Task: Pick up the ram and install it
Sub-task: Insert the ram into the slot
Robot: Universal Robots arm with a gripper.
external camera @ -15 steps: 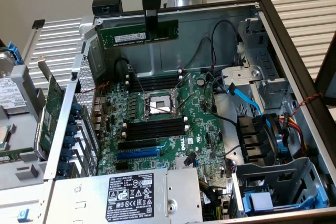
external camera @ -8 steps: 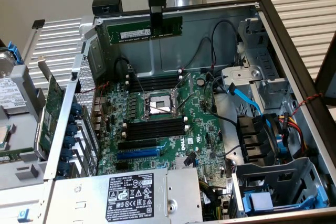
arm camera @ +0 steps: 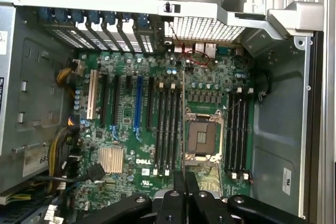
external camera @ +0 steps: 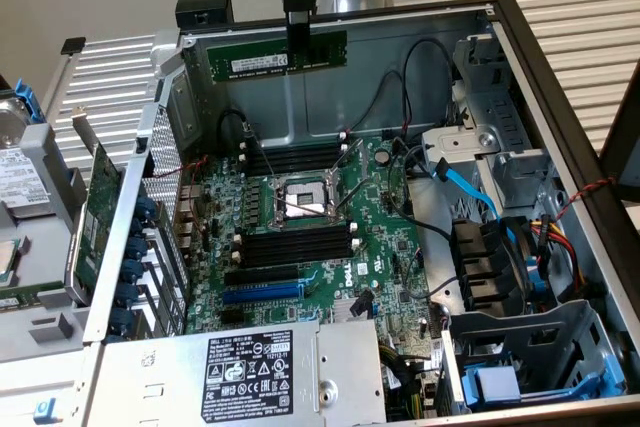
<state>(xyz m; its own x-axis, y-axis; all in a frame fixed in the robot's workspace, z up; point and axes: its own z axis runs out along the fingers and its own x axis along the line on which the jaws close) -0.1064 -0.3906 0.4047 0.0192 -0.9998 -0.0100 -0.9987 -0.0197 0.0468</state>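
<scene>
At the exterior view's left, a larger green expansion card with a metal bracket stands on edge beside the case's perforated rear panel. It resembles the target, but the gripper is well apart from it, so a mix-up looks unlikely. Moving right, the long narrow green ram stick with a white label hangs level in front of the far wall of the open grey metal tower case, well above the green motherboard. The black two-finger gripper pinches the ram slightly off its middle, toward the exterior view's right. In the wrist view its dark fingers sit pressed close together. Such a narrow, off-centre hold on a thin board could let the stick pivot or slip, and a tilted stick would jam in a slot rather than seat. Below lie two banks of black memory slots with white end clips, one on each side of the open silver processor socket. If the stick dropped, it could hit the socket's exposed contacts. I cannot tell whether the clips stand open, and a closed clip or a reversed notch would block the stick, so pressing on could crack it or the board. Further right, thin black wires loop over the far wall, and a flat blue cable crosses the drive bay. The wires could snag a descending stick, while the blue cable lies well apart.
</scene>
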